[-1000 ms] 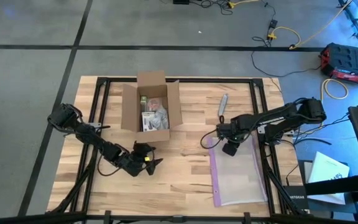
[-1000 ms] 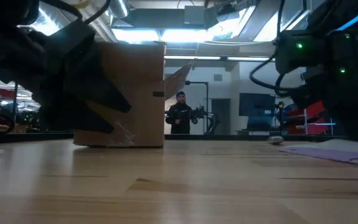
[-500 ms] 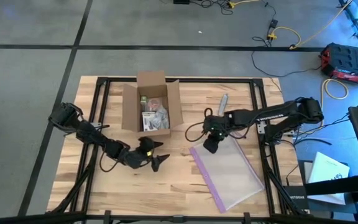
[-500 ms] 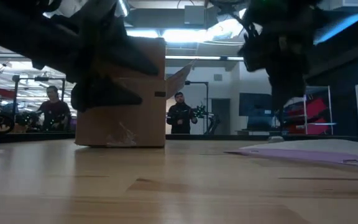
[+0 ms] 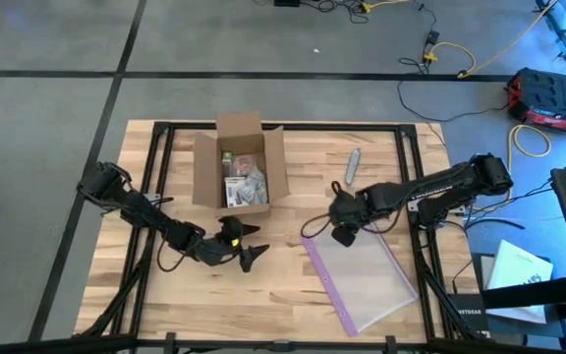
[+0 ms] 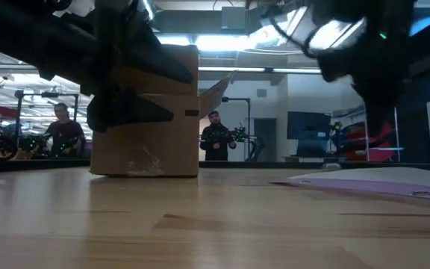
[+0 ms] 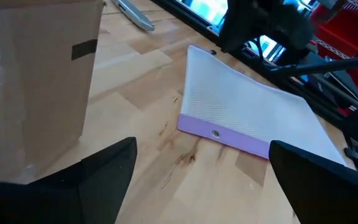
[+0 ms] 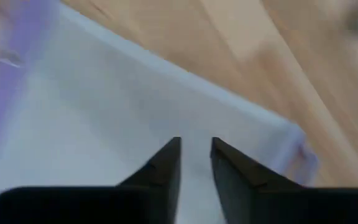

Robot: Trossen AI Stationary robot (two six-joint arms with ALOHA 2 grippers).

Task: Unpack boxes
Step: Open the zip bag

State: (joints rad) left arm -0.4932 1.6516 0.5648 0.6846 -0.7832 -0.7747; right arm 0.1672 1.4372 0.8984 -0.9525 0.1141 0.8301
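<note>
High view: open box, arms on either side.
The box point(image 5: 236, 169) sat flaps-up toward the table's point(image 5: 283, 285) far left, packets inside. The left gripper point(image 5: 247, 246) hovered just in front of it, fingers spread wide, empty. Over by the clear bag's point(image 5: 362, 280) far corner, the right gripper point(image 5: 340, 224) showed only a narrow gap between its fingers, nothing pinched.

Bright overhead light; right wrist view blurred.

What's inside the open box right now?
The box holds small packaged items, one greenish, some clear-wrapped. Anything beneath them is hidden.
</note>
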